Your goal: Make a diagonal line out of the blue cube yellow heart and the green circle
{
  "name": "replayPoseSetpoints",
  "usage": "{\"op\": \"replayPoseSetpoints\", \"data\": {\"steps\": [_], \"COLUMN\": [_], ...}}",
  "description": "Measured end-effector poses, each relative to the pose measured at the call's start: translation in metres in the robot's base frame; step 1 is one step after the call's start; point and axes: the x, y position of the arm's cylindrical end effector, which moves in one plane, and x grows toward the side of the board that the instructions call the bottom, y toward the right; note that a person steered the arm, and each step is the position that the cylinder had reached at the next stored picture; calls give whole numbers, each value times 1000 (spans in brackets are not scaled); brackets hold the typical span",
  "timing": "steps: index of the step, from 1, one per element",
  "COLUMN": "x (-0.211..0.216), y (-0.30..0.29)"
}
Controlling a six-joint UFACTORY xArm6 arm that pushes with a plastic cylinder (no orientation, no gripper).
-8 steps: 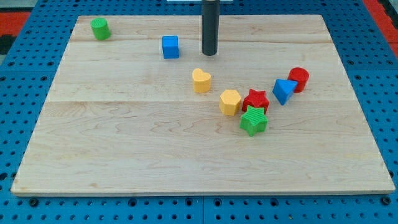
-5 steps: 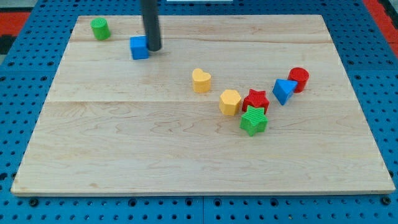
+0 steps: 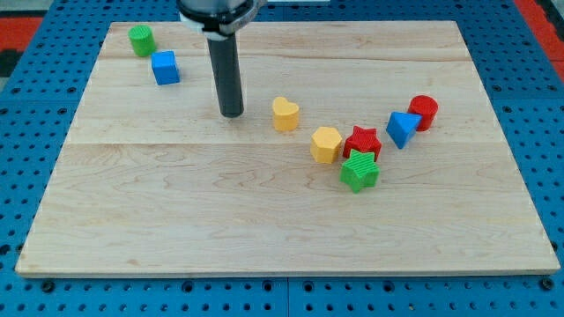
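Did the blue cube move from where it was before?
Yes. The blue cube slid toward the view's left, ending close beside the green circle, which stayed put.

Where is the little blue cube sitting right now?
The blue cube sits near the board's top left corner in the camera view, just right of and below the green circle. My tip stands apart to its lower right, toward the yellow heart.

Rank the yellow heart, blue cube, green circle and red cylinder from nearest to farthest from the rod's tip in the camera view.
Measured from my tip:
1. Yellow heart, just to the view's right of the tip.
2. Blue cube, up and to the view's left.
3. Green circle, beyond the cube near the top-left corner.
4. Red cylinder, far on the view's right.
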Motion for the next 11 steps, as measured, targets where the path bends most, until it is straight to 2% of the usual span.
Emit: {"op": "replayPoseSetpoints", "data": {"steps": [1,2,3,4,6,7,8,9,11], "x": [35,29,9,3,3,-6,-26,-30,-38], "y": [26,91,131,130,38,12,7,1,103]}}
